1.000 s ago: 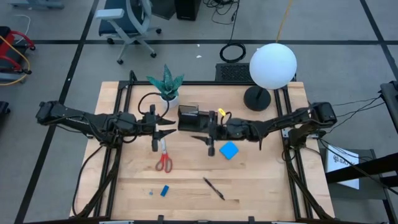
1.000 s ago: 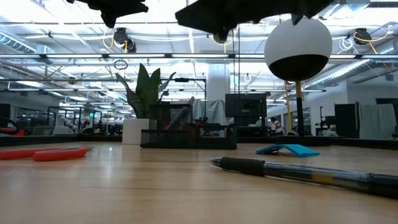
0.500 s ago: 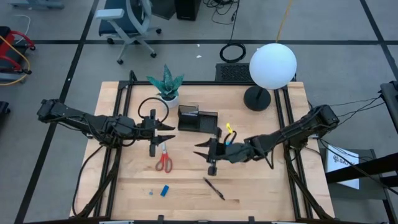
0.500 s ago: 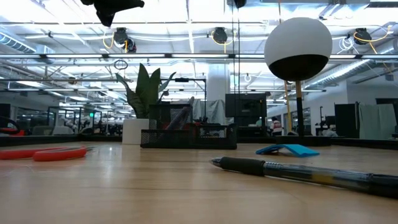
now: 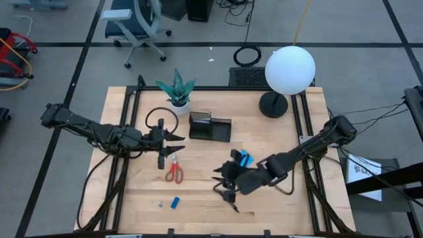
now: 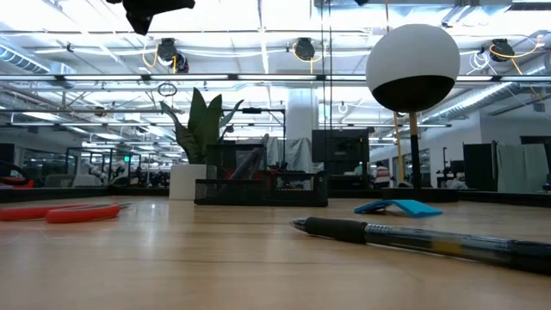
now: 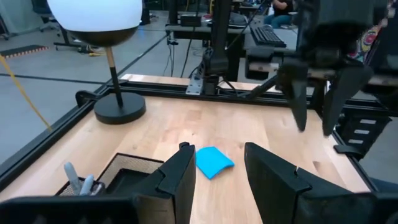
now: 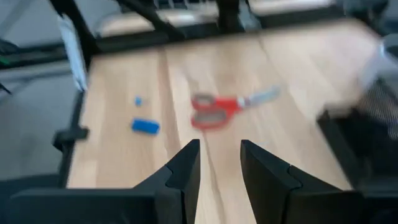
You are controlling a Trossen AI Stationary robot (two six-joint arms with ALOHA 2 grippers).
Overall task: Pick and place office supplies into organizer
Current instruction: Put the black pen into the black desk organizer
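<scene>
Risk, I judge: my right gripper (image 5: 225, 187), fingers apart above the black pen (image 5: 228, 200), could roll it away; left gripper (image 5: 170, 144) waits open.

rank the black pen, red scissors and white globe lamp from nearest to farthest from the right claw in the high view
From the right claw:
1. black pen, right under it, near the front edge.
2. red scissors, toward the left arm.
3. white globe lamp, at the back right corner.
</scene>
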